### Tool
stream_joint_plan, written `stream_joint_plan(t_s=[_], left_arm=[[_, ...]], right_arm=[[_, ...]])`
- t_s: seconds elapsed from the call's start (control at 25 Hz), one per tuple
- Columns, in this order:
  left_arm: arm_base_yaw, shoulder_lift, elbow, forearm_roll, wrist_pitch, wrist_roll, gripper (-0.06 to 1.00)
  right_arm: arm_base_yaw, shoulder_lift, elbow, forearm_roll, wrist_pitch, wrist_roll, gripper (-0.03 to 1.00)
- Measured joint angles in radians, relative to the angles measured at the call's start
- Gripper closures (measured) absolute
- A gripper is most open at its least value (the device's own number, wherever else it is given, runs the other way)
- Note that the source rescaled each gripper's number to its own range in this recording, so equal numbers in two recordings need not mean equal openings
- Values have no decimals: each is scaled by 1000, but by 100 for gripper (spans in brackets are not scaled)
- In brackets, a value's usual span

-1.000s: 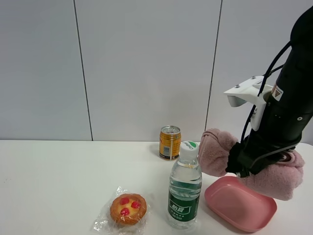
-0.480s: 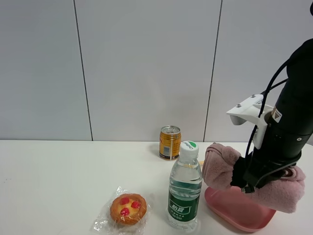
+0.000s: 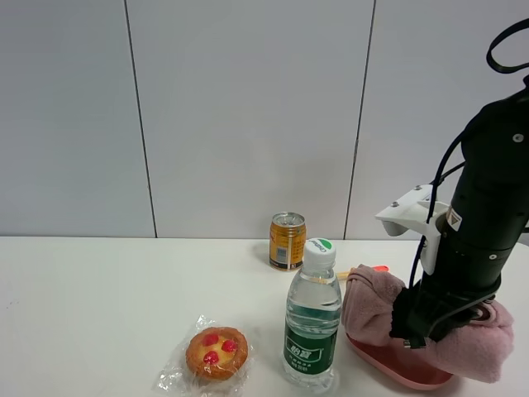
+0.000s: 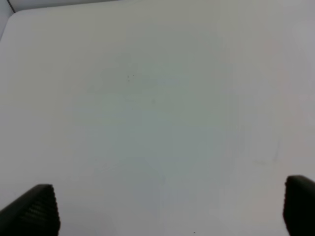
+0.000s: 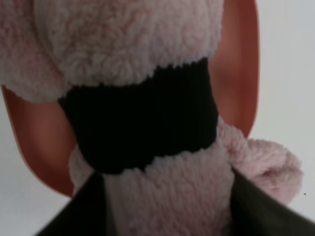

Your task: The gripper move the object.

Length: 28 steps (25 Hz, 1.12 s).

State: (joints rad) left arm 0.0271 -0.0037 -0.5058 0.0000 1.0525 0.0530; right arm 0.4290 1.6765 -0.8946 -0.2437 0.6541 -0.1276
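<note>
Right pincer (image 3: 417, 325) is clenched on a fluffy pink cloth (image 3: 376, 302) at the lower right of the high view, gripping it about its middle from above. The cloth is a thick roll whose long axis runs left to right across the frame, sloping a little down toward the right edge. One rounded end points at the water bottle (image 3: 313, 318) and the other bulges out past the arm on the right. It lies over a pink dish (image 3: 374, 361), whose rim shows just below the cloth's left half; the underside seems to rest in the dish, though the contact itself is hidden. In the right wrist view the cloth fills most of the frame, the dish (image 5: 239, 73) shows on either side of it, and a black ribbed band (image 5: 140, 123) crosses the roll; whether that band belongs to the cloth or to the pincer I cannot tell.

Left pincer (image 4: 167, 206) is released, its dark fingers (image 4: 37, 211) set wide apart in the two lower corners of its wrist view, with only bare white desk (image 4: 157, 98) between them.

On the desk (image 3: 99, 306) the bottle stands upright just left of the dish. An orange can (image 3: 288, 241) stands behind it near the wall, and a wrapped tart with red spots (image 3: 216, 353) lies to the bottle's left
</note>
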Motion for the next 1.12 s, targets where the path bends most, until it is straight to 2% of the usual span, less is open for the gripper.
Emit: stream_joint_plan(t_s=[0.08,0.12,0.32,0.56,0.84,1.0,1.12], left_arm=[[0,0,0,0,0,0,-6],[0,0,0,0,0,0,-6],[0,0,0,0,0,0,-6],[0,0,0,0,0,0,-6],[0,0,0,0,0,0,-6],[0,0,0,0,0,0,-6],[0,0,0,0,0,0,-6]], right_arm=[[0,0,0,-3,-7,16,48],[0,0,0,-5,-12,22,41],[0,0,0,-20,-17,48,31],[0,-45,0,-46,3,48,1],[0,-355,0,-60,17,48,-3],[-1,-564,-1,-46,99,64,-3],[-45,-718,-1,25,168,68,-3]])
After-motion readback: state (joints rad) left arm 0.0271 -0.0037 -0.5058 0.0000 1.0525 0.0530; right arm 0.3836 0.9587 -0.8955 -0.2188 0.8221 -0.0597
